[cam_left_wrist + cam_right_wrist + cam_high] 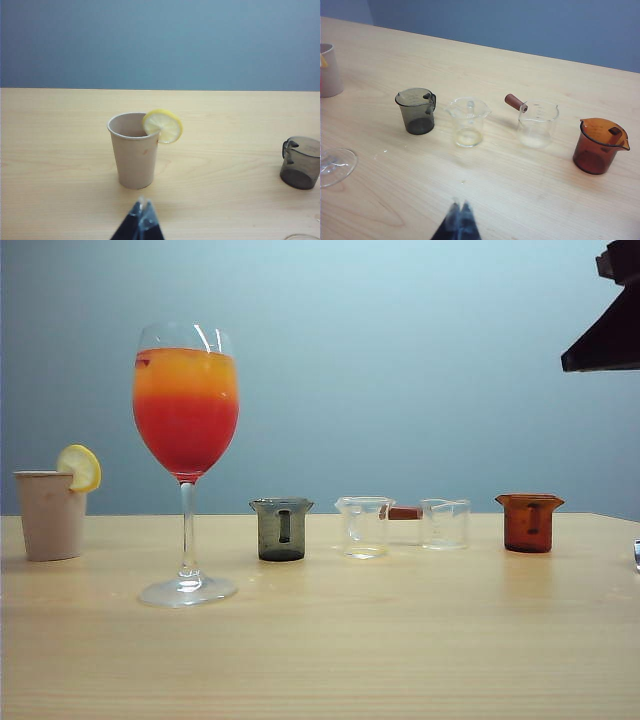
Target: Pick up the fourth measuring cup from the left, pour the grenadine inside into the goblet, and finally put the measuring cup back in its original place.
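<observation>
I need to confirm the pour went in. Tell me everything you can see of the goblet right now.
The goblet is a tall clear stemmed glass standing upright on the wooden table, between the beige cup and the grey measuring cup. Its bowl is mostly full: orange above shading to red below, with a clear band under the rim. The thin stem and round foot look intact. Nothing touches it; neither gripper is near it.

Goblet point(186, 400): clear glass, contents orange on top grading to red below.
Fourth measuring cup point(598, 145): translucent amber-brown.
Grey cup point(417, 110): smoky.
Two middle cups point(468, 121): colourless, one with brown handle.
Tumbler point(134, 149): beige; lemon slice point(163, 126) yellow.
Table point(400, 640): pale wood grain.
Wall: blue-grey.
Gripper tips point(459, 220): dark, possibly black, blurred.
</observation>
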